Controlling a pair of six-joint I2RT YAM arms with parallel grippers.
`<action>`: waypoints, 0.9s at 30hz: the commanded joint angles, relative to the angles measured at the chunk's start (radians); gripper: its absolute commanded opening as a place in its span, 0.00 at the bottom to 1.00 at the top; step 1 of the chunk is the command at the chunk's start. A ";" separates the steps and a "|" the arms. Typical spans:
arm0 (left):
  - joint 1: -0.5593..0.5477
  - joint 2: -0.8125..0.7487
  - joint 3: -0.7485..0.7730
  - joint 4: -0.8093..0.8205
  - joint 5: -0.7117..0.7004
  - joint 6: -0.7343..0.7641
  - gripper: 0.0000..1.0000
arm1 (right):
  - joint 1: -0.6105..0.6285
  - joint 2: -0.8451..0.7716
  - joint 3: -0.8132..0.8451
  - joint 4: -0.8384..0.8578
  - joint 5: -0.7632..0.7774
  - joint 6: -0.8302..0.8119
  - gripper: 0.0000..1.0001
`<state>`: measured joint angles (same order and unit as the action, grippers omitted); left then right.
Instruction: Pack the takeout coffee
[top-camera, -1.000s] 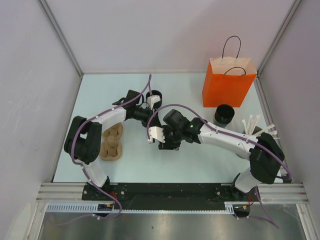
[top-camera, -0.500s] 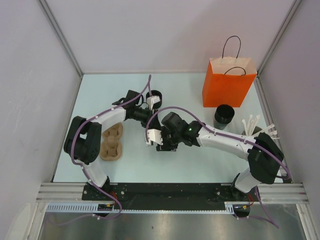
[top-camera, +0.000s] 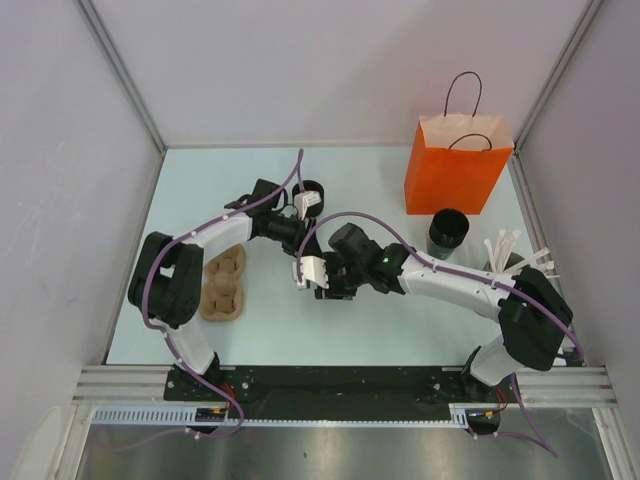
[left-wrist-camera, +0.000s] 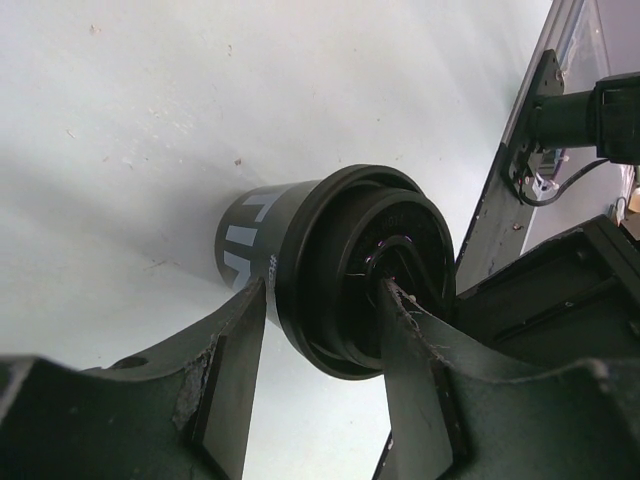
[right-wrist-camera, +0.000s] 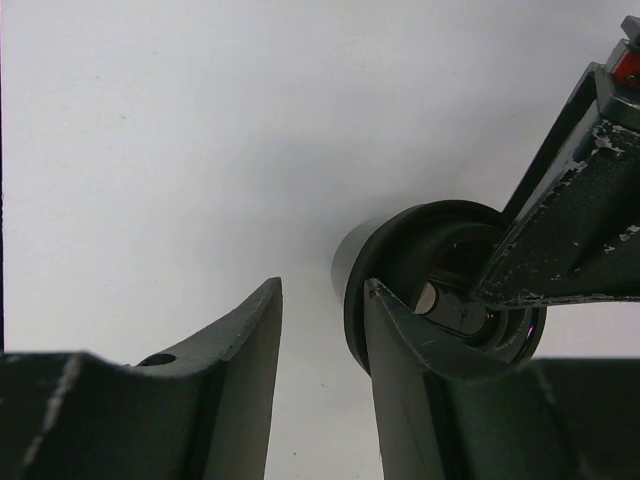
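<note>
Top external view: the coffee cup (top-camera: 312, 186) stands on the pale table (top-camera: 200, 190) in the middle, hidden beneath the two grippers, left of the orange paper bag (top-camera: 455, 170). It looks upright, its long axis vertical and its lid facing up. The left gripper (top-camera: 303, 202) is at the cup's far left side. The right gripper (top-camera: 308, 272) is beside the left one, close to the cup. A second black cup (top-camera: 448, 228) sits in front of the bag, a tub of white sticks (top-camera: 508, 255) lies by the right edge, and a brown pulp tray (top-camera: 224, 283) rests on the left.

Left wrist view: the cup (left-wrist-camera: 250, 235) fills the centre. Its round black lid (left-wrist-camera: 400, 235) turns toward the camera, and the body runs away up and left to the table, with white lettering on its side. The left gripper (left-wrist-camera: 323, 290) is clamped on the cup's top edge. One finger presses the outer wall just under the rim, and the other finger's tip sits in the lid's hollow.

Right wrist view: the right gripper (right-wrist-camera: 322, 290) has its fingers apart with only bare table between them, grasping nothing. The cup (right-wrist-camera: 420, 240) lies beyond its right finger, lid toward the camera. A finger (right-wrist-camera: 570, 230) of the left gripper comes in from the upper right, its tip on the lid.
</note>
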<state>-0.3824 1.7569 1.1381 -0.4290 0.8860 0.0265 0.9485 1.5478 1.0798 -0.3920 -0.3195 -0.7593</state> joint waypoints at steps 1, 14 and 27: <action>-0.015 0.076 -0.012 -0.039 -0.219 0.089 0.52 | -0.037 0.040 -0.063 -0.122 0.025 0.012 0.43; -0.039 0.104 0.011 -0.043 -0.220 0.085 0.52 | -0.050 0.043 -0.141 -0.123 0.023 0.002 0.37; -0.053 0.121 0.022 -0.050 -0.236 0.082 0.52 | -0.053 0.078 -0.176 -0.126 0.048 -0.014 0.31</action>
<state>-0.4023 1.7988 1.1877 -0.4534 0.8860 0.0261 0.9085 1.5173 0.9943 -0.2970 -0.3489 -0.7723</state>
